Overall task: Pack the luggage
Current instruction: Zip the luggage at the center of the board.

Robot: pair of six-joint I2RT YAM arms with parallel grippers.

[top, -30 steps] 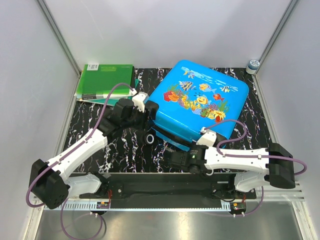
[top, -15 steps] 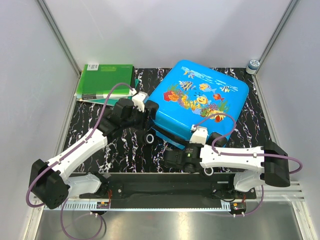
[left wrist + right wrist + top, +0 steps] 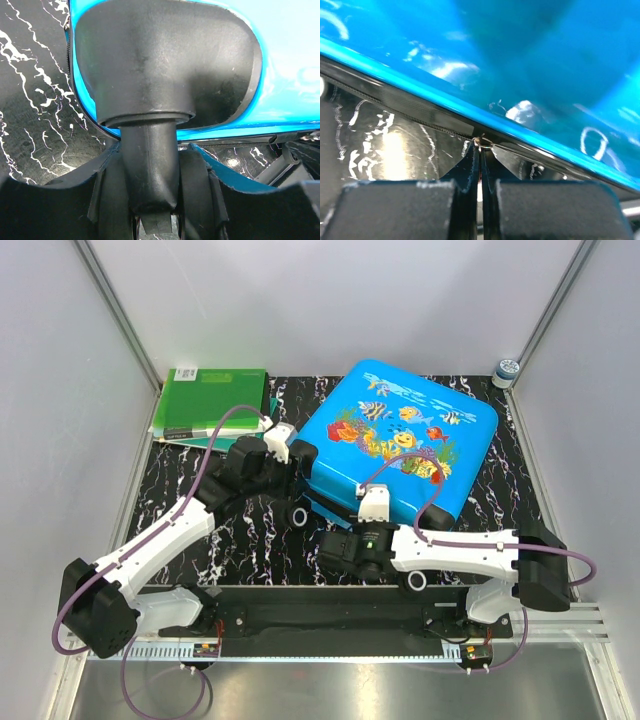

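Blue hard-shell luggage [image 3: 400, 445] flat on the black marbled counter [image 3: 200, 500], fish print up, toward the back right. Sits apart from the green folders [image 3: 210, 405] at back left, with bare counter between.

At its near-left corner, left end effector [image 3: 291, 464] set against the shell. Seen from the left wrist: straddles the black caster [image 3: 150, 160], one finger on each side of the stem and tight against it, so gripping the caster. Directly above the fingers, the caster housing and blue shell.

Along the near edge, right end effector [image 3: 335, 548] low on the counter, just in front of the luggage's black zip band. Seen from the right wrist: fully closed, tips together, meeting the zip line at a small metal loop [image 3: 481, 142]. Cannot tell whether that loop is pinched or only touched. Beyond the tips, blue shell, very close.
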